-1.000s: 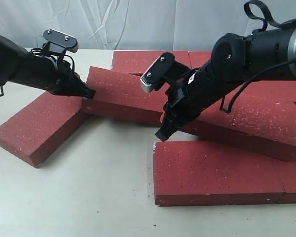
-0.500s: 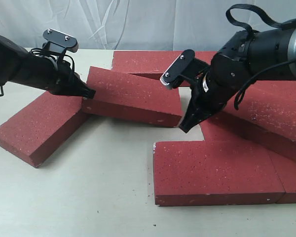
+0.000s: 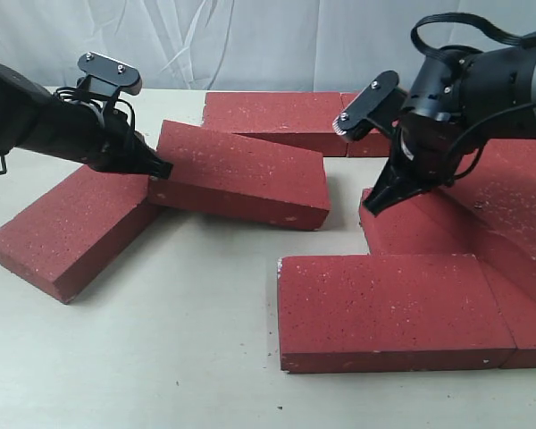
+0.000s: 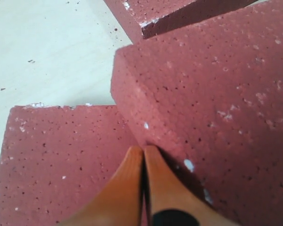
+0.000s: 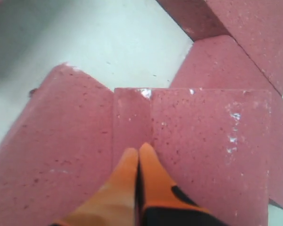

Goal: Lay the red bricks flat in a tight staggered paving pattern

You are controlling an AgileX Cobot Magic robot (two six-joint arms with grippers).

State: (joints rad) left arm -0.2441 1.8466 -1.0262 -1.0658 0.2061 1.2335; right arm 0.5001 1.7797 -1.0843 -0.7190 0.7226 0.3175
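Our left pincer (image 3: 161, 167) is shut tight and empty, its tips touching the raised end of the tilted brick (image 3: 241, 174). That brick leans on a neighbouring brick (image 3: 71, 228), its long axis running along the surface's far edge. We see the right pincer (image 3: 372, 204) farther off, closed and empty too, over a flat brick (image 3: 406, 234).
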